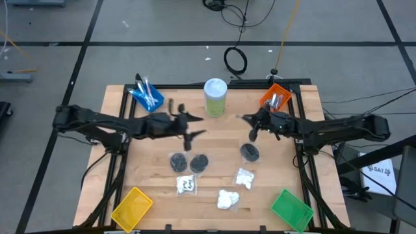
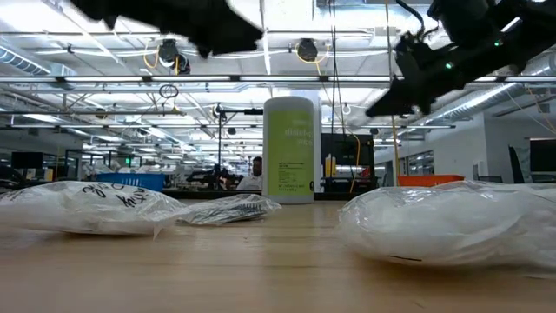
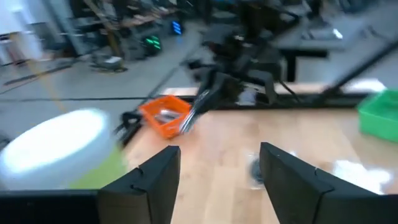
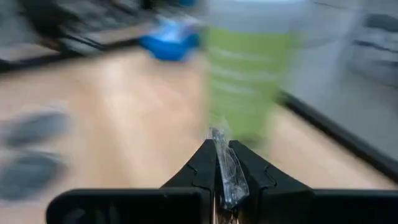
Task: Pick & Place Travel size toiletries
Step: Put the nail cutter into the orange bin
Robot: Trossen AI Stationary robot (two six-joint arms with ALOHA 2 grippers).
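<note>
right wrist view blurred; right gripper fingers pinched on a thin clear-wrapped stick, contents not readable. in the high view it sits near the orange bin at the table's far right corner. left gripper fingers wide apart, empty, above mid-table near the pale-green canister; canister print too soft to read. wooden table: three dark discs, white packets toward the near edge; one packet bears illegible black marks. blue bin far left corner, yellow bin and green bin at near corners. beyond: open workshop, ceiling lights.
</note>
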